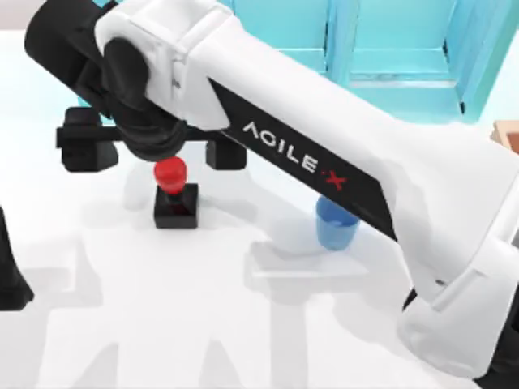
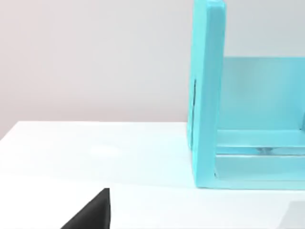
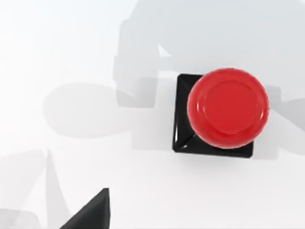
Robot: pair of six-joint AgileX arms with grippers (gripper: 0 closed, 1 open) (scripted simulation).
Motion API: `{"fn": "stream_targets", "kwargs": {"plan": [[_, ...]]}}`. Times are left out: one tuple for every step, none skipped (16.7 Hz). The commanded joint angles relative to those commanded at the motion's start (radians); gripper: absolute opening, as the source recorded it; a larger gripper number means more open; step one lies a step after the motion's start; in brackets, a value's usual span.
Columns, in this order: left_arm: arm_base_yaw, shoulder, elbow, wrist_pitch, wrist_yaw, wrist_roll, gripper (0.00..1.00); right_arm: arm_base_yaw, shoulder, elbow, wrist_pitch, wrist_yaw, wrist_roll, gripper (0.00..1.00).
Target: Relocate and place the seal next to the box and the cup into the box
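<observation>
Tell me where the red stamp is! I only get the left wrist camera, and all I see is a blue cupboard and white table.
Observer: The stamp stands upright on the table, in the left half of the top view.
Operator: Is an arm near it?
Observer: Yes. The right gripper hovers right above its red knob with fingers open. The left arm is parked at the table's left edge.
Operator: And where's the cup?
Observer: The blue cup stands upright to the stamp's right, partly under the right arm, not in the box.
</observation>
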Motion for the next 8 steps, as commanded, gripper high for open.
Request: {"fn": "stream_targets", "kwargs": {"plan": [[0.000,0.000,0.000,0.000,0.000,0.000,1.00,0.002,0.037,0.034,-0.012,0.021,0.015,1.00],[0.000,0.000,0.000,0.000,0.000,0.000,1.00,0.003,0.070,0.064,-0.022,0.039,0.028,1.00],[0.000,0.000,0.000,0.000,0.000,0.000,1.00,0.004,0.100,0.092,-0.031,0.056,0.040,1.00],[0.000,0.000,0.000,0.000,0.000,0.000,1.00,0.004,0.122,0.113,-0.038,0.069,0.049,1.00],[0.000,0.000,0.000,0.000,0.000,0.000,1.00,0.005,0.140,0.131,-0.044,0.080,0.057,1.00],[0.000,0.000,0.000,0.000,0.000,0.000,1.00,0.006,0.154,0.146,-0.049,0.089,0.062,1.00],[0.000,0.000,0.000,0.000,0.000,0.000,1.00,0.006,0.161,0.154,-0.051,0.093,0.065,1.00],[0.000,0.000,0.000,0.000,0.000,0.000,1.00,0.007,0.165,0.158,-0.052,0.095,0.067,1.00]]}}
